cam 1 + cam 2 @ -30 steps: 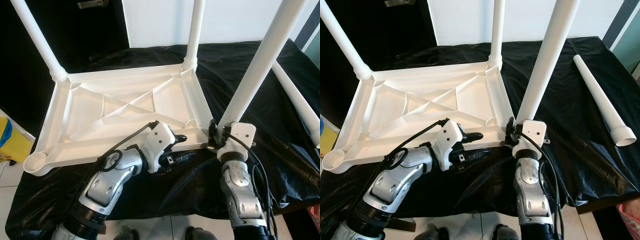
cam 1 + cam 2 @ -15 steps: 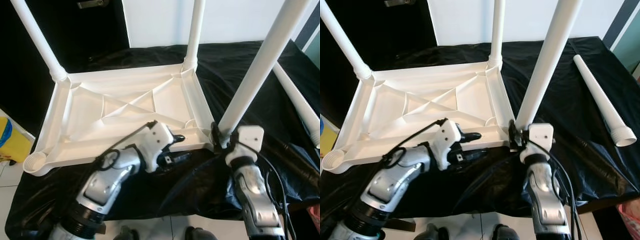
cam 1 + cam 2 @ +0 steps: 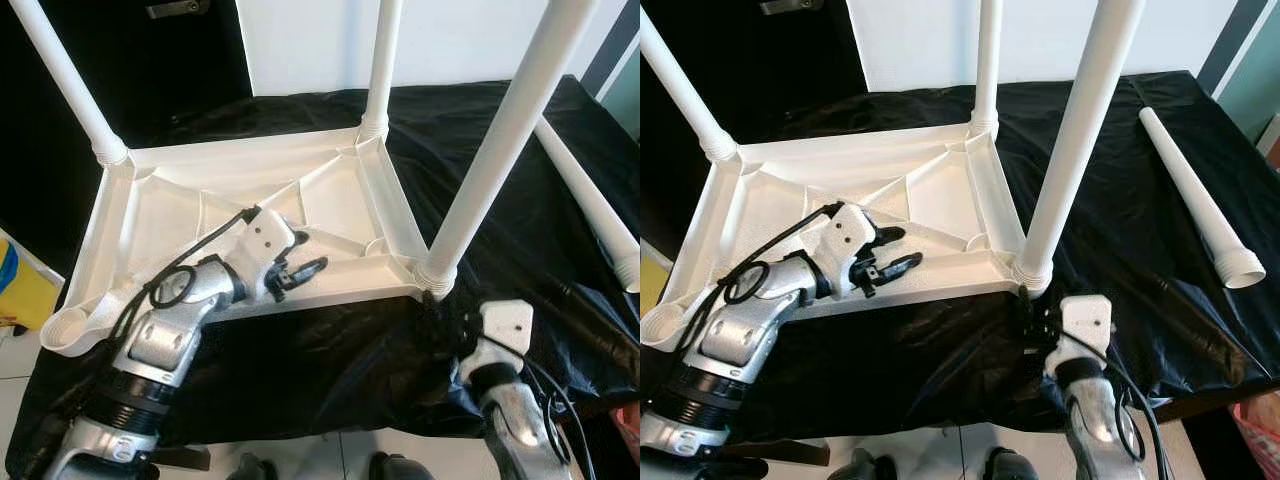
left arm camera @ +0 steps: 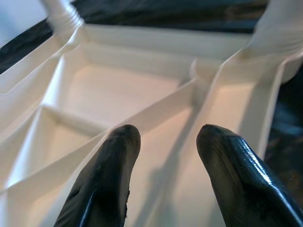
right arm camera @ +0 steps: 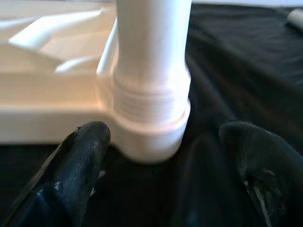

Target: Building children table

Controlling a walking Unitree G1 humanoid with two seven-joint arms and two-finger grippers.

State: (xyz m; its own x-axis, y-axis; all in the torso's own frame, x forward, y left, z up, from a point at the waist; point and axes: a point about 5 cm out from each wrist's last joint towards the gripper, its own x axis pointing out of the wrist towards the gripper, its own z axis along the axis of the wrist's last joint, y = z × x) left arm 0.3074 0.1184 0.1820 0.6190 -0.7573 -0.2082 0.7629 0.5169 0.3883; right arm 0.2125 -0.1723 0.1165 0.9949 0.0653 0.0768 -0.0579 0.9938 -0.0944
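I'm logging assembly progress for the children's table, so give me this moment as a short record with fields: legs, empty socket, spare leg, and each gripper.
tabletop: white tabletop lies upside down on the black cloth
legs fitted: three, at far left, far right and near right corners
empty socket: near left corner socket
spare leg: loose leg lies on the cloth to the right
left gripper: left gripper open, over the tabletop's ribbed underside
right gripper: right gripper open, just short of the near right leg's base
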